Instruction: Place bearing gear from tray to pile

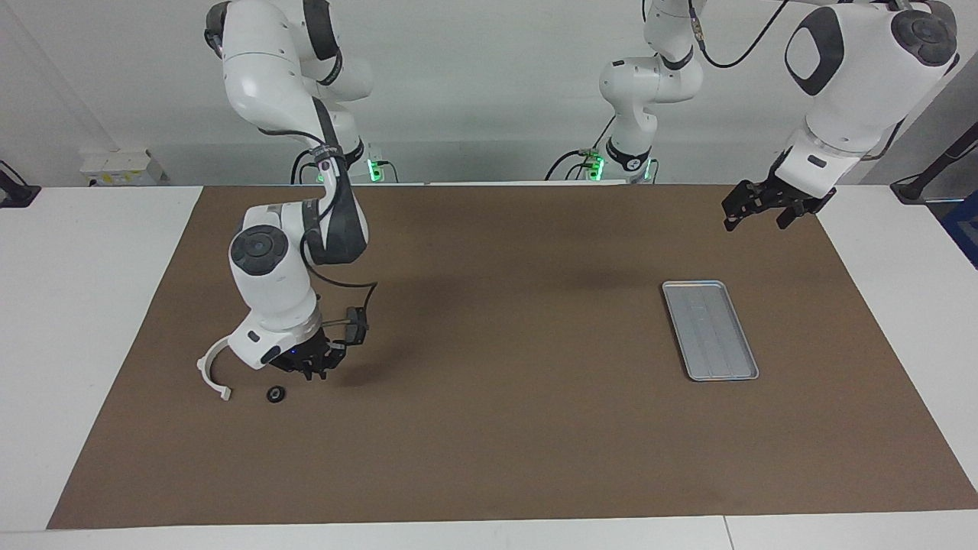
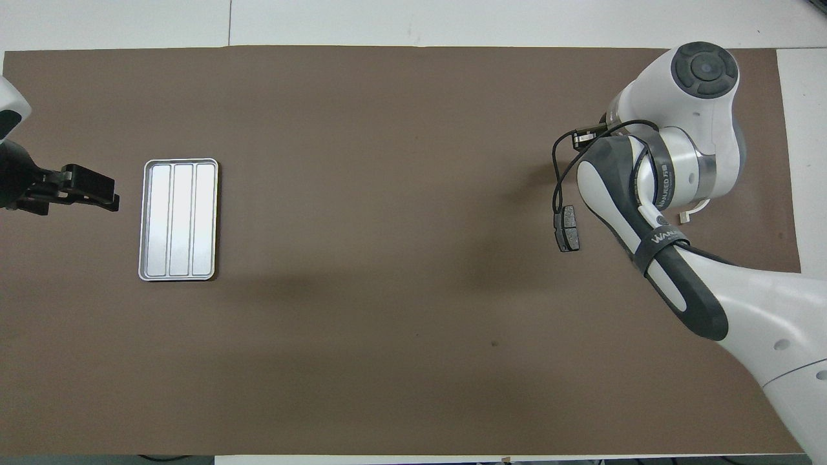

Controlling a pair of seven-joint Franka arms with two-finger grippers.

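The silver tray (image 1: 709,330) lies empty on the brown mat toward the left arm's end; it also shows in the overhead view (image 2: 179,219). The small black bearing gear (image 1: 276,394) lies on the mat beside the white curved bracket (image 1: 214,367) of the pile, toward the right arm's end. My right gripper (image 1: 313,372) is low over the mat right beside the gear, apart from it. One dark grey brake pad (image 2: 568,228) lies beside the right arm; the arm hides the gear and most of the bracket (image 2: 688,213) from above. My left gripper (image 1: 764,210) waits open and empty, raised near the tray.
The brown mat (image 1: 489,428) covers most of the white table. A black cable (image 2: 557,174) loops from the right arm's wrist down near the brake pad.
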